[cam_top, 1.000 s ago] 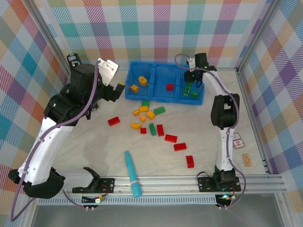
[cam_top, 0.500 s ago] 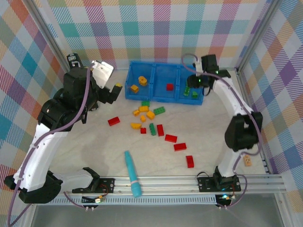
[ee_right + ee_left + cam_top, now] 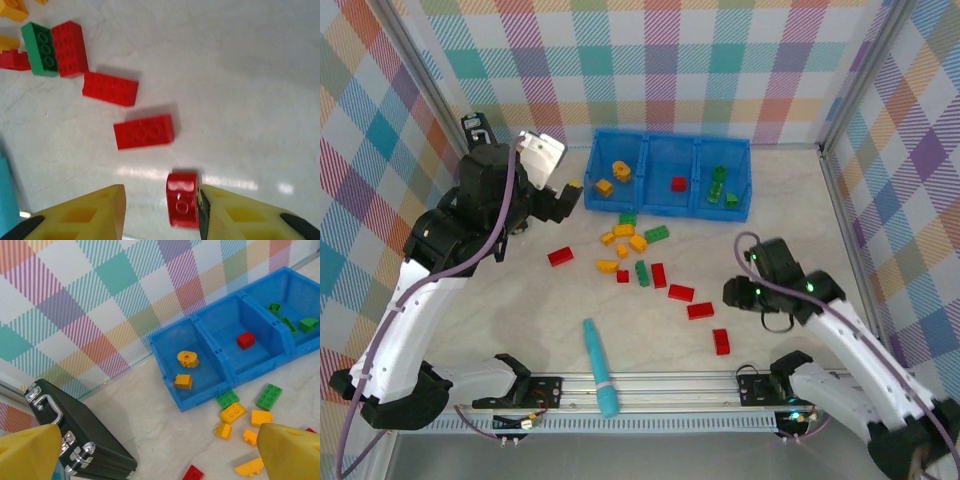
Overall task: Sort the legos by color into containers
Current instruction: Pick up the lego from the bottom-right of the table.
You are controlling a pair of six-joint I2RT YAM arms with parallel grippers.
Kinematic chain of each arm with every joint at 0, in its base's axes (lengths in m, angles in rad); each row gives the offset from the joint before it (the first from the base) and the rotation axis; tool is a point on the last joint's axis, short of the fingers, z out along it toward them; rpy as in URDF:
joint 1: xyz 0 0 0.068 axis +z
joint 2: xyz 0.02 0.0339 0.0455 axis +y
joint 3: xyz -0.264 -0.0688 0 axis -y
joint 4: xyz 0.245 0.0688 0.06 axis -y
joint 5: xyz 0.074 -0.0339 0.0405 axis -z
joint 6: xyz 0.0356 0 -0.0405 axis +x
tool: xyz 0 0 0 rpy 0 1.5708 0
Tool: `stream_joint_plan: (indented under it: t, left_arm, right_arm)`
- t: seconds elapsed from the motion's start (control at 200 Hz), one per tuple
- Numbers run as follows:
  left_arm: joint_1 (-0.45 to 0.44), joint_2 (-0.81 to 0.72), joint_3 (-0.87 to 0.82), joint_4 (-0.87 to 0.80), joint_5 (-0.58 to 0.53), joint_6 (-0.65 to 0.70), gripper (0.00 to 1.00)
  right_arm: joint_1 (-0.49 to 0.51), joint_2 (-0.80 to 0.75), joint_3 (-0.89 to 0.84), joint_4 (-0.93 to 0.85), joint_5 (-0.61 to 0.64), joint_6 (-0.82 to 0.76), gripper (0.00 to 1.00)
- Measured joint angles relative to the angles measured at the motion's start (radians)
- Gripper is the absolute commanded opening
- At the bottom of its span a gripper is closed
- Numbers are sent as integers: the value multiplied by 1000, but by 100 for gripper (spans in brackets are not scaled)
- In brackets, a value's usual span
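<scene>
While the right gripper (image 3: 161, 196) hangs spread above a red brick (image 3: 182, 200), the left gripper (image 3: 150, 452) gapes empty near the bin (image 3: 212, 347). Loose legos (image 3: 638, 243) litter the table (image 3: 520, 300).

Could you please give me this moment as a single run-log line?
left gripper: open, empty | right gripper: open over red brick | blue bin: partly sorted

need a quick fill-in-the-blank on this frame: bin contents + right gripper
1. The middle compartment of the blue bin holds one ____ brick.
2. Its left compartment holds ____ yellow pieces.
3. The green bricks inside it lie in the ____ compartment.
4. The right gripper, above a red brick, is ____ rather than shut.

Missing words: red; two; right; open.
</scene>
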Motion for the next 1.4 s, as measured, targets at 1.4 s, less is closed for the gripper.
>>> stream_joint_plan:
  t: [1.4]
  left_arm:
    - [0,-66,-48,-1,22,-22,100]
  right_arm:
    - [444,324,-219,192,213,298,52]
